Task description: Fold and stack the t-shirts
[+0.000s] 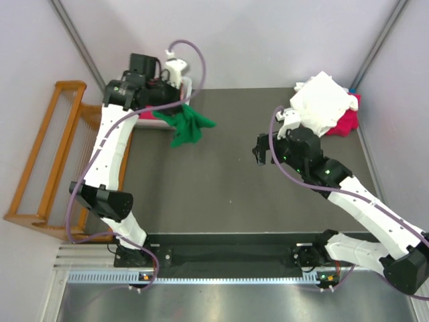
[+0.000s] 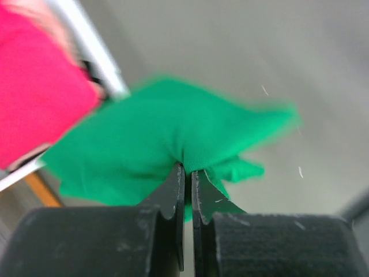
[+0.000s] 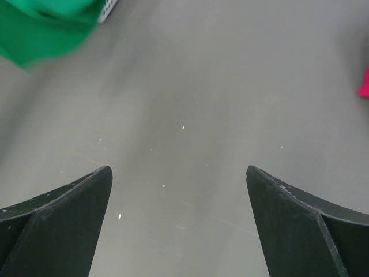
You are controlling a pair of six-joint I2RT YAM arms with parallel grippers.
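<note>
L end effector (image 2: 188,173) pinching green t-shirt (image 2: 167,133), cloth bunched, hanging near far-left of surface (image 3: 190,86). R end effector (image 3: 179,169) spread wide above surface.

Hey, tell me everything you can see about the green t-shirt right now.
The green t-shirt is soft, plain bright green cloth, crumpled into a bunch, not folded. The left gripper is shut on a pinch of its fabric; the rest droops over the table at its far left corner, beside a pinkish red shirt. Whether it touches the table is unclear.
</note>
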